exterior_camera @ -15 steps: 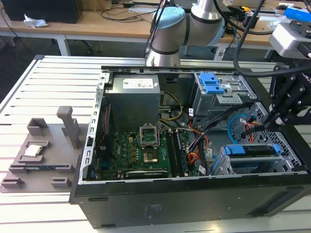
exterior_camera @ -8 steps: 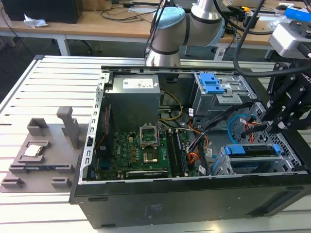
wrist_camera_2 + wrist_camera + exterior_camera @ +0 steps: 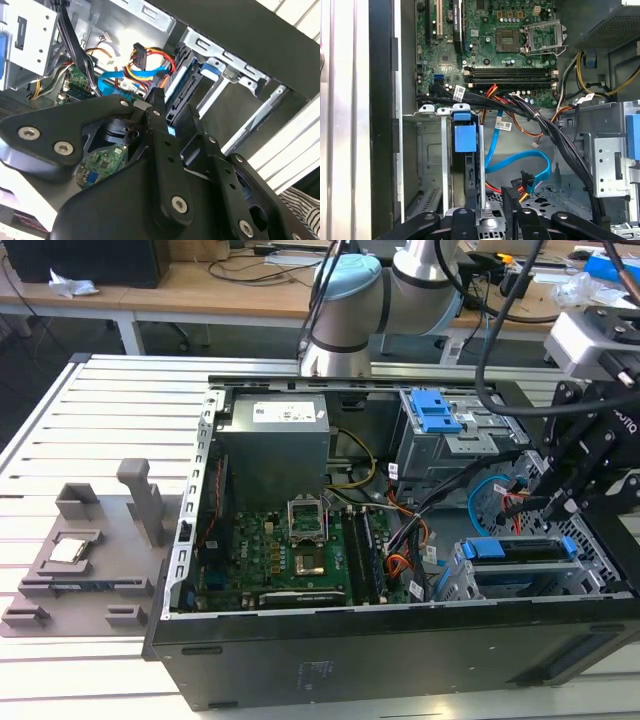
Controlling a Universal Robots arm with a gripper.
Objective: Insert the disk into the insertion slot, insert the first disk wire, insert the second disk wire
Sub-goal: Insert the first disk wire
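A black two-finger gripper point(image 3: 175, 114) hovers close over the low silver perforated sheet-metal drive cage point(image 3: 452, 585), its fingers parted and apparently gripping nothing. The flat hard drive in its bright blue plastic carrier point(image 3: 515, 550) sits inside that cage. The red-orange wire bundle with a dark plug point(image 3: 140, 52) and the looping light-blue flat cable point(image 3: 520, 162) lie just beside it.

The white label point(image 3: 288, 412) on the power supply point(image 3: 275, 465) carries print, seemingly too small to read

The disk point(image 3: 520, 548) has a frame of smooth, bright-blue plastic. The slot point(image 3: 455, 585) is bare silver sheet metal, perforated. The hand point(image 3: 175, 107) is matt black with shiny metal screws. The light-blue cable point(image 3: 520, 162) is smooth, glossy plastic. The table point(image 3: 100, 420) is ribbed, pale, dull metal.
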